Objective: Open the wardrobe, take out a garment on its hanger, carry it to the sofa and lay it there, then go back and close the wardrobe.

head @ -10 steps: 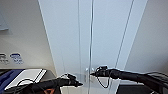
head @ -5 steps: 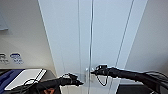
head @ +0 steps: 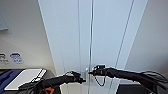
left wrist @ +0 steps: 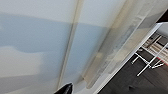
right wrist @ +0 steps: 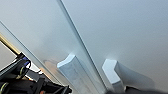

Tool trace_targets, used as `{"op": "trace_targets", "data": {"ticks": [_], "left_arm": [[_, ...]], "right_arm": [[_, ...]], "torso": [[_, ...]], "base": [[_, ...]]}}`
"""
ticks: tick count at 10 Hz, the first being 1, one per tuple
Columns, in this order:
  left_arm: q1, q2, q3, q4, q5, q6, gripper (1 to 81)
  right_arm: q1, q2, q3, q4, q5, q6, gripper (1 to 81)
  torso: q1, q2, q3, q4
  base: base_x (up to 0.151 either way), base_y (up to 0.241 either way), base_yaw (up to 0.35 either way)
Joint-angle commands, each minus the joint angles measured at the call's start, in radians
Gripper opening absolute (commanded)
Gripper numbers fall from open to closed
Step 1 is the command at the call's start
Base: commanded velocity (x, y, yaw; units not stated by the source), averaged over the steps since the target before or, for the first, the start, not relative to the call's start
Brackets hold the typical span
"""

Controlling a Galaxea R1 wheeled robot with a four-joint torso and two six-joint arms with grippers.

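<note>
The wardrobe [head: 110,37] stands tall and white right in front of me, its two doors shut along the middle seam [head: 91,37]. The garment and the hanger are hidden behind them. Both dark arms reach for the seam low on the doors. My left gripper [head: 82,80] is just left of the seam, and one dark fingertip [left wrist: 65,88] shows close to the door. My right gripper [head: 90,73] is at the small white handles [head: 87,70]. The right wrist view shows the two handles [right wrist: 72,68] [right wrist: 111,72] on either side of the seam, very near.
A grey wall with a small blue sign [head: 16,57] lies to the left. Below it are a white slab [head: 25,77] and something blue [head: 7,77]. Past the wardrobe's side, thin white furniture legs [left wrist: 150,60] stand on dark floor [left wrist: 130,82].
My left gripper has edged a little closer to the seam. The right arm has also edged a little left, and the doors look unchanged.
</note>
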Motion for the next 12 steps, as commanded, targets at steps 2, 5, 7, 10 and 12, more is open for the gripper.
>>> {"op": "trace_targets", "data": {"ticks": [2,5,7,10,12], "left_arm": [[-0.169,0.072,-0.046,0.005,0.012,-0.002,81.1],[-0.172,0.146,-0.154,0.018,0.012,0.000,81.1],[-0.173,0.190,-0.200,0.044,0.012,0.000,81.1],[-0.186,0.252,-0.228,0.044,0.011,0.000,81.1],[-0.190,0.305,-0.226,0.043,0.001,0.000,81.1]], "right_arm": [[0.157,0.014,0.016,0.013,0.001,0.005,81.1],[0.156,0.017,0.019,0.018,0.002,0.005,81.1],[0.152,0.017,0.019,0.018,0.002,0.005,81.1],[0.140,0.026,0.021,0.019,0.007,0.003,81.1],[0.126,0.029,0.031,0.032,0.031,0.005,81.1]], "torso": [[0.000,0.000,0.000,0.000],[0.000,0.000,0.000,0.000],[0.000,0.000,0.000,0.000],[0.000,0.000,0.000,0.000],[0.000,0.000,0.000,0.000]], "base": [[0.000,0.000,0.000],[0.000,0.000,0.000],[0.000,0.000,0.000],[0.000,0.000,0.000],[0.000,0.000,0.000]]}}
